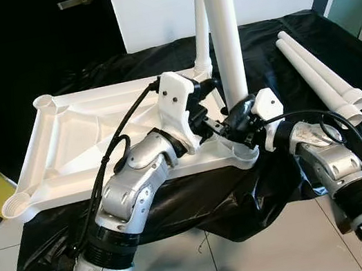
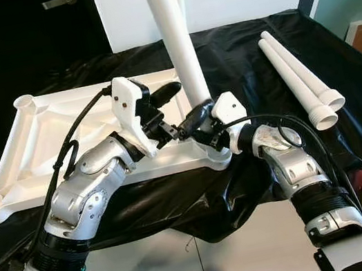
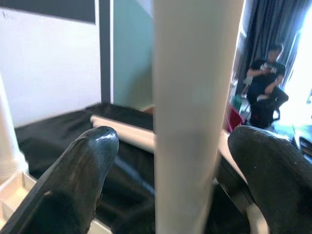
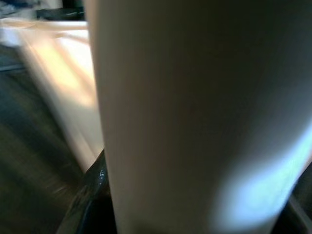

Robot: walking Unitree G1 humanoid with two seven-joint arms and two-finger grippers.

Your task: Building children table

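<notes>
A white children's tabletop (image 1: 83, 135) lies upside down on a black cloth (image 1: 270, 42). One white leg (image 1: 200, 27) stands in its far right corner socket. A second white leg (image 1: 225, 29) stands upright at the near right corner. My right gripper (image 1: 238, 118) is shut on that leg's base; the leg (image 4: 195, 112) sits right against the right wrist camera. My left gripper (image 1: 218, 104) is open beside it from the left. Its fingers (image 3: 83, 170) straddle the leg (image 3: 195, 122) with gaps on both sides.
Two loose white legs (image 1: 318, 76) lie side by side on the cloth at the right. Open sockets are at the tabletop's near left corner (image 1: 16, 204) and far left corner (image 1: 44, 101). A seated person (image 3: 265, 78) is far behind. Tiled floor (image 1: 259, 262) is in front.
</notes>
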